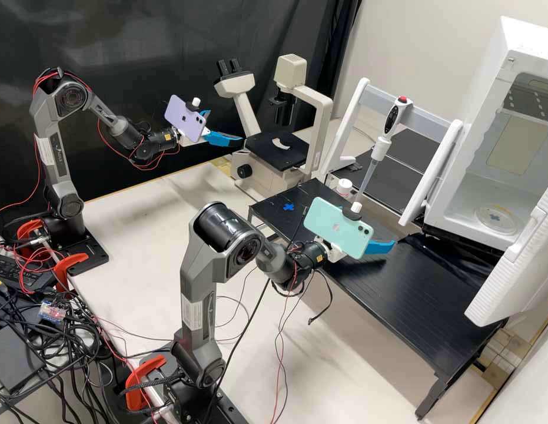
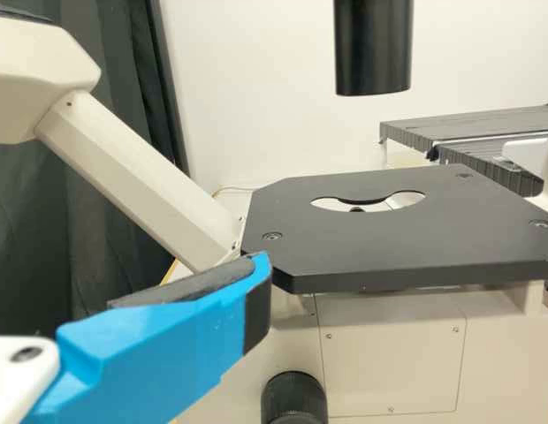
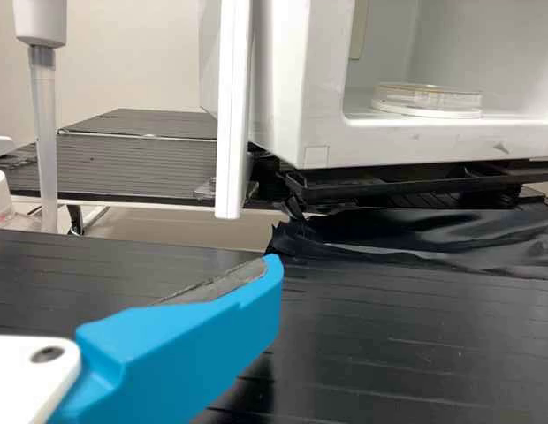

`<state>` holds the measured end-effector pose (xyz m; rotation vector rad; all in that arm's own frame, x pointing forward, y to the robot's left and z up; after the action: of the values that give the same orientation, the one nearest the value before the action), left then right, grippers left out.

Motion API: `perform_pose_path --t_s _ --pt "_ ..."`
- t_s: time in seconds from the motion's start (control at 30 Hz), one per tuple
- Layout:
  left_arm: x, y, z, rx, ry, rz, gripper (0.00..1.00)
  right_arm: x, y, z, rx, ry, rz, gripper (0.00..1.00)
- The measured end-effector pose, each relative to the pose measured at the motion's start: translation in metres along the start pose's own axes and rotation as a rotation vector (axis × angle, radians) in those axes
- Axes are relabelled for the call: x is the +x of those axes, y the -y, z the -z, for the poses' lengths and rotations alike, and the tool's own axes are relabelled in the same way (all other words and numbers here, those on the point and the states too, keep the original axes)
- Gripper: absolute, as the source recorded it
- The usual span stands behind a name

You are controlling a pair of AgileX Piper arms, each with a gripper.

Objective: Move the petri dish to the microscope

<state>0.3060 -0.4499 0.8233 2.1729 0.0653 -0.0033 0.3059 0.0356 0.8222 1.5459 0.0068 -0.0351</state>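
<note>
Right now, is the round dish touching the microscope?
Apart. The high view shows it plainly: the round dish is inside the white box, and the microscope stands well away, outside that box.

Background, as I view it remotely: a black curtain (image 1: 138, 35), hanging in folds, meets a plain, pale wall (image 1: 450, 35). In the high view, I note a pale tabletop (image 1: 126, 200) bearing a low black table (image 1: 415, 294) with a grooved top; farther back lies a second dark, grooved table (image 3: 141, 159). Light leaves soft shadows on the pale surface.
</note>
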Motion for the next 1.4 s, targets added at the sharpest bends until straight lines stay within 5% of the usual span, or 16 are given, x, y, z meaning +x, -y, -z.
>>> perform_pose_path --t_s 0.37,0.63,0.9,1.23,1.4 --pt "0.0 0.0 0.0 0.0 0.0 0.0 1.0 0.0 -0.01 -0.011 0.001 0.033 -0.031 1.0" --pt "0.0 0.0 0.0 0.0 0.0 0.0 1.0 0.004 -0.05 -0.04 0.076 0.101 -0.153 1.0" --pt "0.0 0.0 0.0 0.0 0.0 0.0 1.0 0.032 -0.094 -0.054 0.095 0.116 -0.279 1.0" --pt "0.0 0.0 0.0 0.0 0.0 0.0 1.0 0.081 -0.128 -0.059 0.139 0.162 -0.325 1.0" --pt "0.0 0.0 0.0 0.0 0.0 0.0 1.0 0.104 -0.141 -0.057 0.129 0.16 -0.329 1.0"
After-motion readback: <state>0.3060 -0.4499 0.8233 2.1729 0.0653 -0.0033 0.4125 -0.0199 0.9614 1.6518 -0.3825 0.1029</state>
